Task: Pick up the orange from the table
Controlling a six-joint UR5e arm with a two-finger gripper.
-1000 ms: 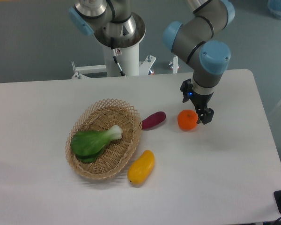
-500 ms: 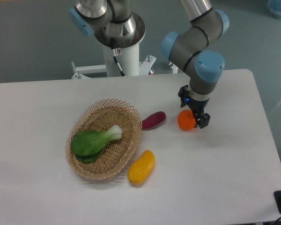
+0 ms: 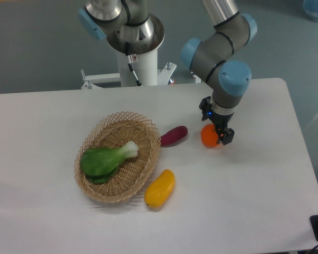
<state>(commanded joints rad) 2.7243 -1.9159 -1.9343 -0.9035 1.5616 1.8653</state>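
Note:
The orange [image 3: 208,136] lies on the white table [image 3: 254,185], right of centre, and its right side is covered by my gripper. My gripper [image 3: 217,129] points down right over the orange, its dark fingers [image 3: 226,137] low beside the fruit. The jaws look open and stand around the orange; I see no grip on it. The orange still rests on the table.
A purple oblong vegetable [image 3: 174,135] lies just left of the orange. A wicker basket [image 3: 143,174] with a green leafy vegetable [image 3: 103,161] stands at the centre left. A yellow mango-like fruit [image 3: 160,188] lies in front of it. The robot base [image 3: 135,47] stands behind the table.
My gripper has moved left and a little down, from beside the orange's right edge to over the orange, which it now partly covers. The orange has not moved.

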